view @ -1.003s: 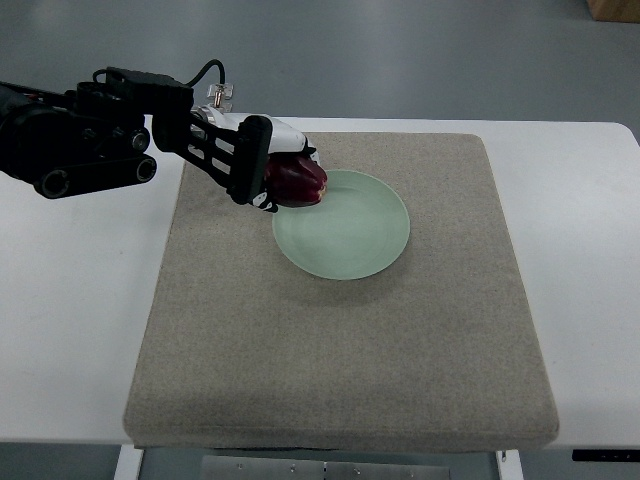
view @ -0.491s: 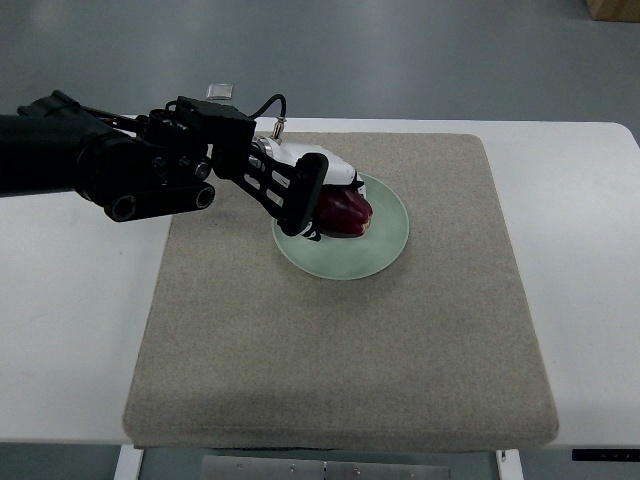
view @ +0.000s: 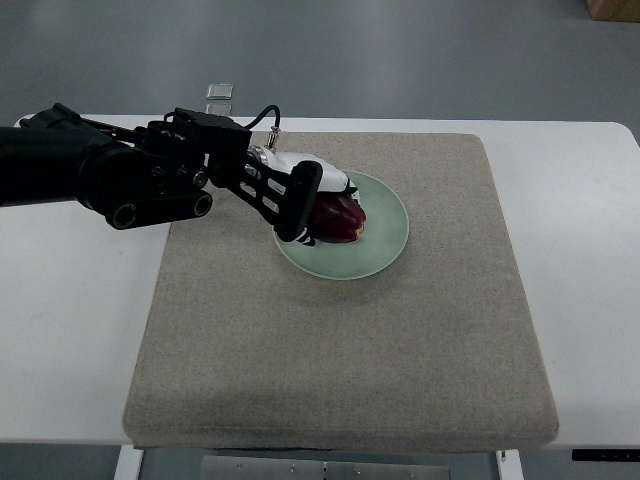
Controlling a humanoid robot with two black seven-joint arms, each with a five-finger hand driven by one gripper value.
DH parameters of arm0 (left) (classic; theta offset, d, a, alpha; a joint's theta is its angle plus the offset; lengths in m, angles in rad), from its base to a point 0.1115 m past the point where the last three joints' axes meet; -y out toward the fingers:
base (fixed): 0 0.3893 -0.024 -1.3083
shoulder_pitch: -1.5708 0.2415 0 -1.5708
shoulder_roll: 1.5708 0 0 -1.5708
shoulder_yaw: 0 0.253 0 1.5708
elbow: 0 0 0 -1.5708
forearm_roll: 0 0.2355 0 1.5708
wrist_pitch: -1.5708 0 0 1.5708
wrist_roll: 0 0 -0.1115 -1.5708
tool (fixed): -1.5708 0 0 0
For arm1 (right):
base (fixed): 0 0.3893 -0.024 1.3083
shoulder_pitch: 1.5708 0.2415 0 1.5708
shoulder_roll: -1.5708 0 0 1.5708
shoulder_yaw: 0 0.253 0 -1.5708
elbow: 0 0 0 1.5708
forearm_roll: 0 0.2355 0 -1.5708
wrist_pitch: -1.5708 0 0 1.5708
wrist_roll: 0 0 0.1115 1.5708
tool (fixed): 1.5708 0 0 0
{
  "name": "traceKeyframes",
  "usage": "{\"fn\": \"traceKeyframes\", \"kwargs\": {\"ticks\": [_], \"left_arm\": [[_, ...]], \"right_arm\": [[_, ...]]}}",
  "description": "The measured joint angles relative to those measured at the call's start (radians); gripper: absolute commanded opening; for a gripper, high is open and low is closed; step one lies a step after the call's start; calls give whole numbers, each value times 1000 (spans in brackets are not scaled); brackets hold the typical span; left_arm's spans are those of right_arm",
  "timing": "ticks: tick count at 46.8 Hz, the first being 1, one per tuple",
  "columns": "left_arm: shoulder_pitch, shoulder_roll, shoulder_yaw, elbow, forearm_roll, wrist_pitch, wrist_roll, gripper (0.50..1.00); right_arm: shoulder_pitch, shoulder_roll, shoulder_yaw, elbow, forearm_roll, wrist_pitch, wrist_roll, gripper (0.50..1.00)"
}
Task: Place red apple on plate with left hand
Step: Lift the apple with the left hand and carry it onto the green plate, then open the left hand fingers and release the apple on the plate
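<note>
We find the left hand (view: 305, 205) over the plate (view: 385, 245), fingers wrapped round the red apple (view: 340, 218). Apple sits at or just above plate's left half; contact can't be confirmed. Transport looks done, approx. Outstanding: release and withdraw. Right hand not seen.

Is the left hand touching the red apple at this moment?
Touching. In the top view, the left hand has its fingers wrapped around the red apple with no gap visible, over the green plate.
</note>
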Motion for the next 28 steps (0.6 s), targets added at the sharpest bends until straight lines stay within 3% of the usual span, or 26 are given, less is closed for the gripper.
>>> {"fn": "traceKeyframes", "kwargs": {"ticks": [10, 28], "left_arm": [[1, 0, -1, -10, -3, 0, 0, 992], [-26, 33, -43, -44, -7, -2, -10, 994]], "right_arm": [[0, 0, 0, 0, 0, 0, 0, 930], [0, 0, 0, 0, 0, 0, 0, 930]]}}
